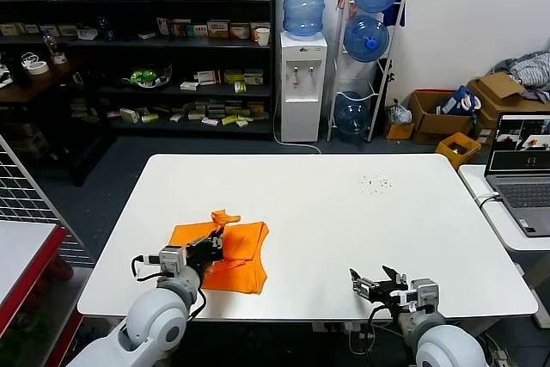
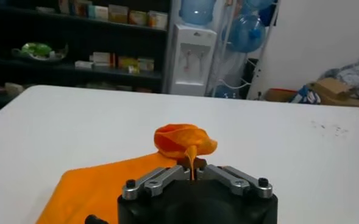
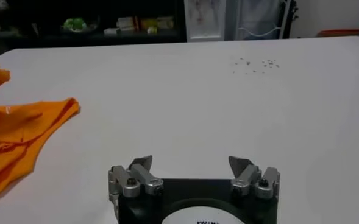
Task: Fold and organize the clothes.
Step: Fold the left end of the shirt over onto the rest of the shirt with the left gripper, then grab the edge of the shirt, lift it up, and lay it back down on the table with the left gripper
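Half-folded at best: I'm pinching the shirt [image 1: 225, 254] lower left with the left gripper [image 1: 209, 249]; right gripper [image 1: 381, 282] is idling spread, lower right.

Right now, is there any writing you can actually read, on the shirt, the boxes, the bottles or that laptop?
None can be read.
Orange T-shirt, pinched by the left gripper: no lettering shows.
Shelf boxes: labels too small.
Water bottle: label blurred.
Laptop screen: only tiny pictures.
Right gripper, open over the bare table: print at its base is cut off.
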You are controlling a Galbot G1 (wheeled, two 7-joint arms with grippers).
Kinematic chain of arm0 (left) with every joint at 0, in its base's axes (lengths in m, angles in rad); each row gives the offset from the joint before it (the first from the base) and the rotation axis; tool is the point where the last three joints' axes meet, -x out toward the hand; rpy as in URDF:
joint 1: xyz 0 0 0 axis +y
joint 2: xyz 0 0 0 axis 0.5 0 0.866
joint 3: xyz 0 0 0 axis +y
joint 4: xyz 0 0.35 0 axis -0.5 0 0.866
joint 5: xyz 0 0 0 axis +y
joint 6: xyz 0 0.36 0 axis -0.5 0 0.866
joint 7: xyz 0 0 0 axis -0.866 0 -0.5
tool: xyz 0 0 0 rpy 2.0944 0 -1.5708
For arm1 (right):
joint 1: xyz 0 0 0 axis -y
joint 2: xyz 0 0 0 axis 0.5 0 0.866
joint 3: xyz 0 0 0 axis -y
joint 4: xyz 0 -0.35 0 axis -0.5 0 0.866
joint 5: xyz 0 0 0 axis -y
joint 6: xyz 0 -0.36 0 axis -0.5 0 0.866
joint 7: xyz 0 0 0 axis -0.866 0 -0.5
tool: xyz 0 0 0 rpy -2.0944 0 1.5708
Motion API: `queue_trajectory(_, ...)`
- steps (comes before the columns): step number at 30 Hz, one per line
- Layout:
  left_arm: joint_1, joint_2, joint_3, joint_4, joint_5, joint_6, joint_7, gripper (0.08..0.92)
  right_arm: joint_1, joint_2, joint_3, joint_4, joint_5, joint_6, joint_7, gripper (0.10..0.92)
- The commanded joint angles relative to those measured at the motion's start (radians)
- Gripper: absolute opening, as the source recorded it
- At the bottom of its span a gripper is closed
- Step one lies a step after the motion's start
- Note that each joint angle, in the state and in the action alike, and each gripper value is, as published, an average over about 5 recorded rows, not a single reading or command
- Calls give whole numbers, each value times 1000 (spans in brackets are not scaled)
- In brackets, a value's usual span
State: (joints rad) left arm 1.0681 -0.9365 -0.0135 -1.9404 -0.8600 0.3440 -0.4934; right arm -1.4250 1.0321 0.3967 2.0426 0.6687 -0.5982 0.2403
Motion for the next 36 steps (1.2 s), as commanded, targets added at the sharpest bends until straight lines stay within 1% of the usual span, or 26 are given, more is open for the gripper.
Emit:
queue_trajectory(1,-52,-67,67,37,20,31,-7,107,2,1,-1,-3,3,-2,1,823)
queue_trajectory(4,-32,-55,52,28,17,38,7,140,5,-2,-2,-5,5,-2,1,823)
queue_trajectory(8,8,-15,10,-17,-34,45,0,251,7,-3,-5,-7,7,-2,1,823)
queue_trajectory(12,69,61,-72,-79,-120,54,-10,363,10,-8,-7,-10,10,-1,-1,823)
queue_trajectory(15,107,126,-152,-81,-152,55,3,450,13,-9,-11,-10,12,0,-2,823)
queue_trajectory(16,118,147,-181,-70,-157,55,15,476,14,-9,-13,-9,12,0,-2,823)
queue_trajectory(18,139,196,-242,-24,-165,48,65,537,16,-9,-15,-6,14,-1,-2,823)
queue_trajectory(21,158,266,-289,73,-162,15,176,623,16,-8,-15,-4,15,0,-3,823)
queue_trajectory(23,157,296,-288,139,-155,-8,249,684,16,-7,-15,-4,15,1,-4,823)
queue_trajectory(26,150,310,-273,211,-149,-21,322,764,15,-6,-15,-4,15,2,-5,823)
queue_trajectory(29,142,302,-250,244,-142,-22,351,812,13,-6,-13,-2,16,1,-5,823)
queue_trajectory(36,118,268,-204,291,-102,-21,381,823,1,-8,-1,1,17,1,-5,823)
